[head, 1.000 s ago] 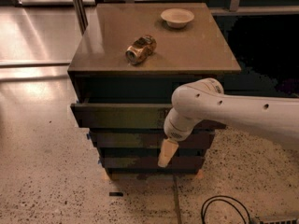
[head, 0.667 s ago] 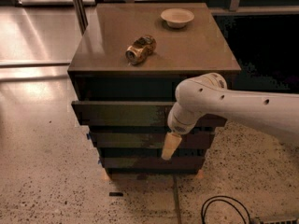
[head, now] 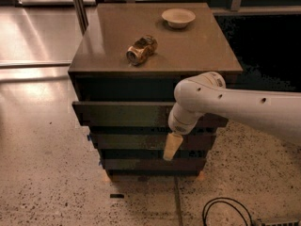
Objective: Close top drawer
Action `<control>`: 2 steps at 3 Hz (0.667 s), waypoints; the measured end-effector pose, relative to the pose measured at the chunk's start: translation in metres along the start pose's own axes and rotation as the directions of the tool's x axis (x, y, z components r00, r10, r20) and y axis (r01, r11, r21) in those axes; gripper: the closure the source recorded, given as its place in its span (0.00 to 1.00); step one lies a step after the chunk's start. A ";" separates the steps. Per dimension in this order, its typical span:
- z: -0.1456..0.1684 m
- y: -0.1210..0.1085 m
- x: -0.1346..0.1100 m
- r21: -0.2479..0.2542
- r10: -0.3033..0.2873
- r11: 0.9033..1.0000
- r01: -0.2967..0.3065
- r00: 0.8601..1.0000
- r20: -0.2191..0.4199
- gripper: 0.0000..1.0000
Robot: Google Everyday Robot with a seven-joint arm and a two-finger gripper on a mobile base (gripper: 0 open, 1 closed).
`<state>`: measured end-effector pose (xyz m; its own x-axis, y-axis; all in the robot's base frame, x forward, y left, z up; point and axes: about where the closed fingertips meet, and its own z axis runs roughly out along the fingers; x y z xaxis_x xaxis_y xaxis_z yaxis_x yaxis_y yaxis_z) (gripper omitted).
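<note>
The top drawer (head: 122, 113) is the uppermost of three dark fronts on a low cabinet (head: 155, 55). It stands pulled out a little, its flat front jutting forward past the cabinet body; its dark inside shows above the front. My gripper (head: 172, 147) hangs tan-tipped and pointing down from the white arm (head: 221, 102), which comes in from the right. It sits in front of the second drawer front (head: 127, 140), just under the lower edge of the top drawer, right of centre. It holds nothing that I can see.
A crushed gold can (head: 141, 49) and a small pale bowl (head: 178, 17) lie on the cabinet top. A metal post (head: 78, 6) stands behind the left corner. A black cable (head: 225, 211) loops on the speckled floor at the lower right.
The gripper has shifted a little right, closer under the top drawer's front. The drawer has gone in slightly, and the things on the cabinet look unmoved.
</note>
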<state>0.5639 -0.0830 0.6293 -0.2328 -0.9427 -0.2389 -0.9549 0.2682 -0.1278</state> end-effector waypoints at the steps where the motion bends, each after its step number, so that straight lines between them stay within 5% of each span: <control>1: 0.001 -0.028 -0.006 0.041 0.006 0.999 -0.006 1.000 -0.010 0.00; 2: -0.001 -0.036 -0.006 0.061 0.002 0.998 -0.001 1.000 -0.016 0.00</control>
<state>0.5992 -0.0872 0.6363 -0.2373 -0.9453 -0.2239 -0.9416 0.2805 -0.1863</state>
